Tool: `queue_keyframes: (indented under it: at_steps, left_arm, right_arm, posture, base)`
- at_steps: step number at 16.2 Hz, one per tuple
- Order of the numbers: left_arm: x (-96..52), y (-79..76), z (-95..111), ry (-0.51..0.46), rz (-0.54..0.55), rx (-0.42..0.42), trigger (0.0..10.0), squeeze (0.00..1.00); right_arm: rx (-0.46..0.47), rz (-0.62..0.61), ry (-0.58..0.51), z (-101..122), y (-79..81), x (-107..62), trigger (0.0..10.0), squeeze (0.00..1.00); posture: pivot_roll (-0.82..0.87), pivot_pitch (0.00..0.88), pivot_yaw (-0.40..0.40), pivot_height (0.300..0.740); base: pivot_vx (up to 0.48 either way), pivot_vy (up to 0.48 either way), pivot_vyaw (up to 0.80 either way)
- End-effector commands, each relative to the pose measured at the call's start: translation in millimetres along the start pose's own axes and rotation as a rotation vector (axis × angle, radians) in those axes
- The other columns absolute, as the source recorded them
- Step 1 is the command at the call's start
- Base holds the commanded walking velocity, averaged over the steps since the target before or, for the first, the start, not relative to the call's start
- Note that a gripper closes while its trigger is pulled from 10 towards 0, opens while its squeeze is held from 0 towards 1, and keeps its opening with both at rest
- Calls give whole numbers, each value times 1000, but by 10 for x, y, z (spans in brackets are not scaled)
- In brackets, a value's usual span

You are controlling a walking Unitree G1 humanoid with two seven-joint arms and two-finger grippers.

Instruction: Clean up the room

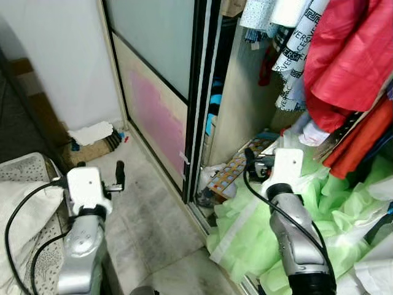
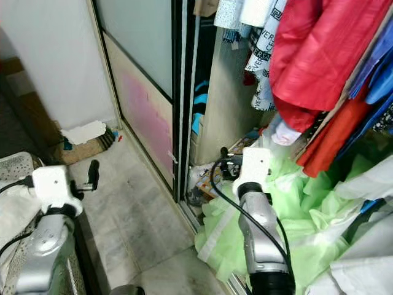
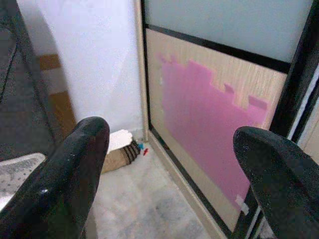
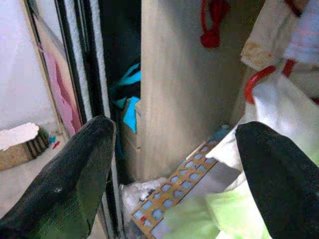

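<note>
Both end effectors, left (image 3: 169,174) and right (image 4: 172,174), hung open and empty; green fabric (image 1: 245,227) hid the wardrobe (image 1: 239,117) floor.

Below me is a pale marble floor (image 1: 150,215). On it, by the white wall, lies a brown striped cloth bundle (image 1: 92,149) with a white piece (image 1: 90,132) on top. A green fabric heap (image 1: 258,227) spreads over the wardrobe bottom and touches a patterned box (image 1: 230,174)
</note>
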State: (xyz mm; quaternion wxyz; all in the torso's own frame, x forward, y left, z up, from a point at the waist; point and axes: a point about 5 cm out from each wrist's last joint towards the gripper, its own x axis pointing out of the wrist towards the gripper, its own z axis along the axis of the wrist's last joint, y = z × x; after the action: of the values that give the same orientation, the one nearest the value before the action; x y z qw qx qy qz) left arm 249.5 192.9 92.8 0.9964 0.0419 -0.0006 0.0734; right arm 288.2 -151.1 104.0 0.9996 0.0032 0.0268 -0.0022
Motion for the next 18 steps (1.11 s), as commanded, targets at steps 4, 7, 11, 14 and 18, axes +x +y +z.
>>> queue_keyframes:
  at_steps: [4,7,11,14,18]
  left_arm:
    - [-22,189,55,-89,223,217,10000,0]
    - [37,442,111,-89,236,244,10000,0]
    - [94,521,29,-33,167,238,10000,0]
    - [63,7,-69,74,-79,-50,10000,0]
    - [-57,-150,-254,143,-116,-148,10000,0]
  right_arm:
    - [-31,-51,-38,62,-91,38,10000,0]
    - [-41,-54,-48,86,-121,48,10000,0]
    - [-51,-59,-47,83,-161,76,10000,0]
    - [-6,-50,-35,77,-126,86,10000,0]
    - [31,-10,6,-35,-66,24,10000,0]
  posture:
    - [46,0,-38,740]
    - [49,0,-40,740]
    - [53,0,-44,740]
    - [46,0,-36,740]
    - [31,0,-33,740]
  base:
    - [0,0,0]
    - [0,0,0]
    - [0,0,0]
    - [0,0,0]
    - [0,0,0]
